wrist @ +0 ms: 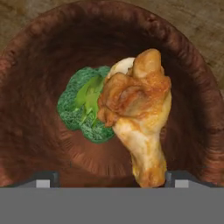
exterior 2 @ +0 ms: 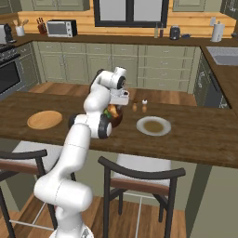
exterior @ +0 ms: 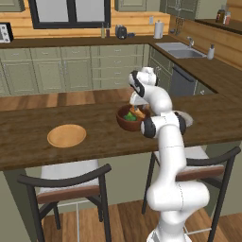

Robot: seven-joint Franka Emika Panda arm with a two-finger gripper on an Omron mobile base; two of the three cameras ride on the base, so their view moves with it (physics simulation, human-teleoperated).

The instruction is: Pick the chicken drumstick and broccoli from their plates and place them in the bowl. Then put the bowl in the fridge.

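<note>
drumstick (wrist: 138, 113): golden, lumpy (beside green broccoli (wrist: 83, 107)) | bowl (wrist: 35, 78): dark wood | gripper (wrist: 111, 179): fingers apart

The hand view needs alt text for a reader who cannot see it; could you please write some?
A golden-brown chicken drumstick lies in a deep, dark reddish-brown wooden bowl, partly covering a bright green broccoli floret beside it. The end effector sits open directly above, one dark fingertip either side of the drumstick's narrow end.
</note>
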